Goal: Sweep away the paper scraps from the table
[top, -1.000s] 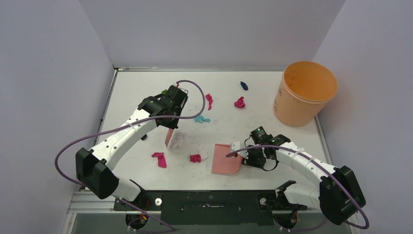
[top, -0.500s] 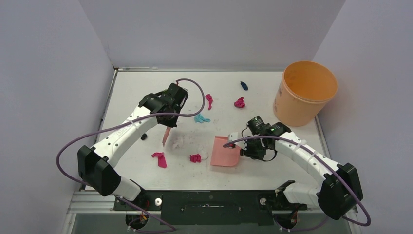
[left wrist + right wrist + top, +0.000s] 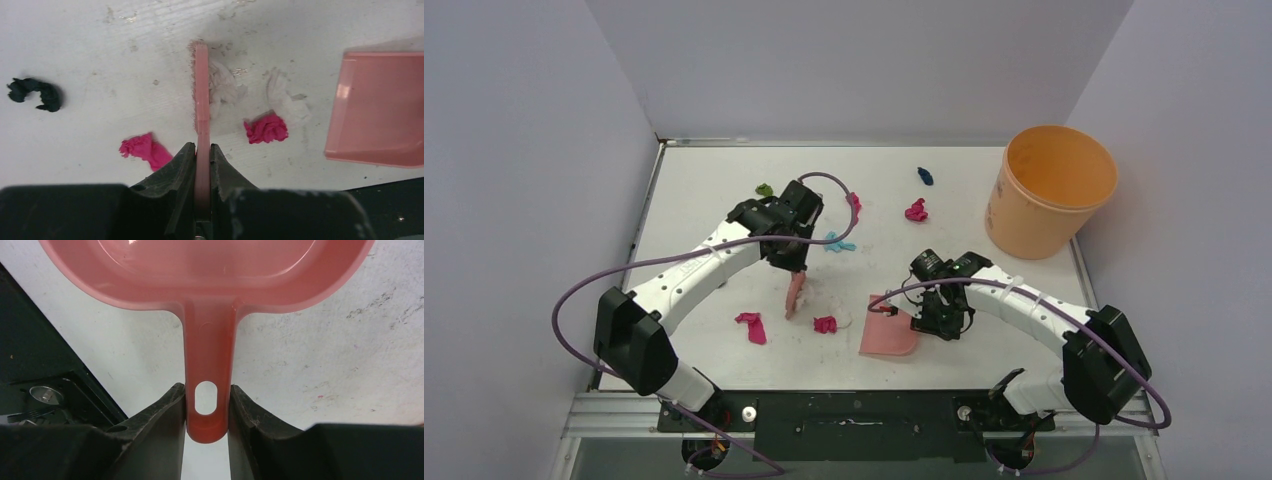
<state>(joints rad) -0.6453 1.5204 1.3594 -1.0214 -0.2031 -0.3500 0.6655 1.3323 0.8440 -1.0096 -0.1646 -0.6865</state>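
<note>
My left gripper (image 3: 793, 268) (image 3: 202, 155) is shut on the pink hand brush (image 3: 795, 296) (image 3: 201, 95), whose bristle end rests on the table (image 3: 704, 180). A white scrap (image 3: 223, 90) touches the brush's right side. Another white scrap (image 3: 283, 96) and a magenta scrap (image 3: 825, 324) (image 3: 266, 128) lie between the brush and the pink dustpan (image 3: 887, 330) (image 3: 380, 107). My right gripper (image 3: 923, 318) (image 3: 206, 405) is shut on the dustpan's handle (image 3: 206, 365). Another magenta scrap (image 3: 751, 327) (image 3: 145, 149) lies left of the brush.
More scraps lie farther back: cyan (image 3: 836, 243), two magenta (image 3: 855, 205) (image 3: 916, 211), dark blue (image 3: 925, 176) and green (image 3: 765, 189). A dark scrap (image 3: 35, 93) lies at the left. An orange bucket (image 3: 1051, 190) stands at the back right.
My left gripper has carried the brush right and nearer, pushing the white scrap toward the dustpan. My right gripper has stayed almost in place with the dustpan.
</note>
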